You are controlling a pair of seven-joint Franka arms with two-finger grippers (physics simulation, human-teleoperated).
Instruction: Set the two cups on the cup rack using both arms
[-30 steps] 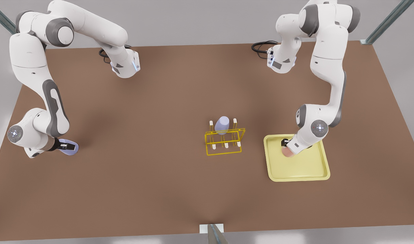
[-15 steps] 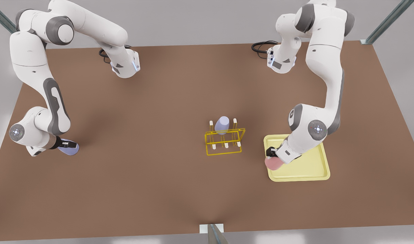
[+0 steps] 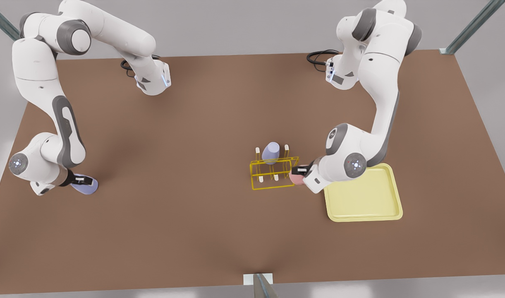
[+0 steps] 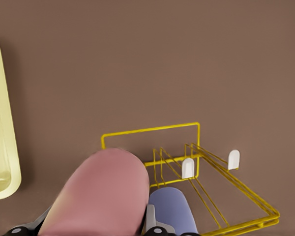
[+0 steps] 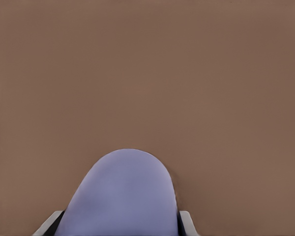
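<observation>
The left gripper [image 3: 298,171] is pinching the pale pink tapered cup [image 3: 295,177] just beside the small yellow wire-frame cup rack [image 3: 273,173], on the side facing the flat pale-yellow tray [image 3: 364,194] and near the middle of the brown table [image 3: 219,111]. In the left wrist view the cup's long axis is pointing toward the rack's white-tipped pegs [image 4: 188,167], so the coming move appears to call for lifting and tipping it over a free peg. A lavender cup [image 3: 271,152] is sitting on the rack's far row. The right gripper [image 3: 83,181] is clamping the second pale lavender cup [image 3: 85,187] near the table edge at the front view's left, well apart from the rack, with open surface between.
</observation>
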